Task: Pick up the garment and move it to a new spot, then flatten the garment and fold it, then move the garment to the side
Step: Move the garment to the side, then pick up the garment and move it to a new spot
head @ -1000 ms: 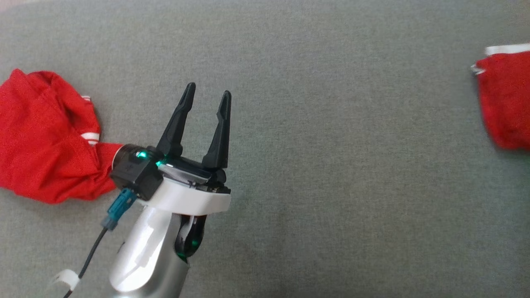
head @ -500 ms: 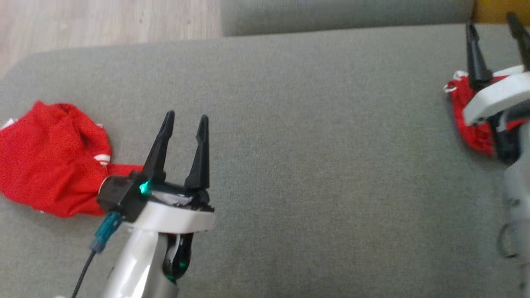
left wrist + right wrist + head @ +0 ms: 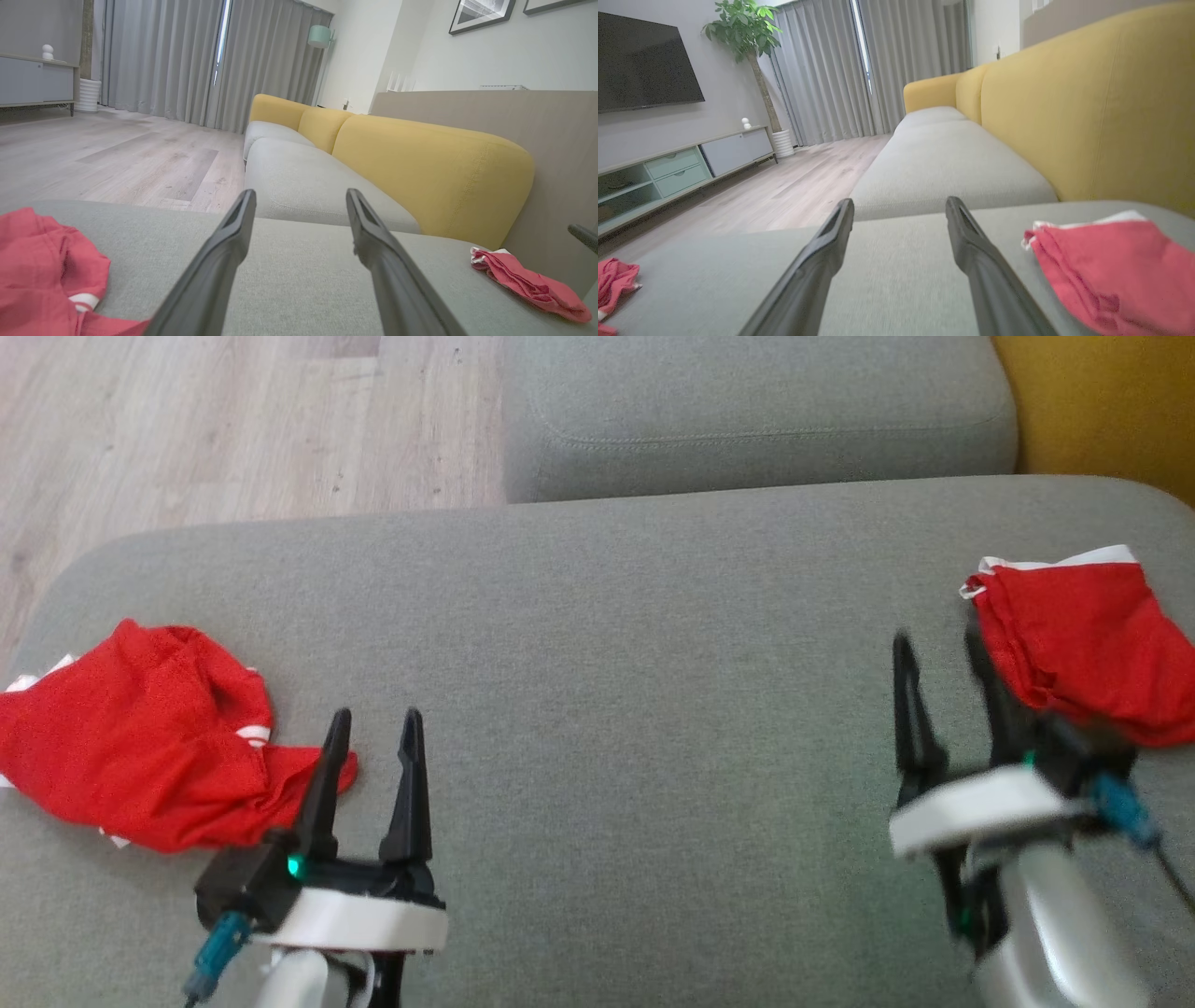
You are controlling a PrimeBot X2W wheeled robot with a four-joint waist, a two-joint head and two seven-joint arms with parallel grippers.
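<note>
Red garment (image 3: 140,756) lies long way left-to-right, thin end pointing right; left end effector (image 3: 375,717) and right end effector (image 3: 938,639) both spread wide.

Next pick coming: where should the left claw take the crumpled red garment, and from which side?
Probably grip the bunched tail of the crumpled red garment, the end lying by the left claw. Come from its right, over bare cushion: that raised fold is nearest.

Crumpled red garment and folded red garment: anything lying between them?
Bare grey sofa cushion in the head view, with the left gripper and right gripper near its ends.
</note>
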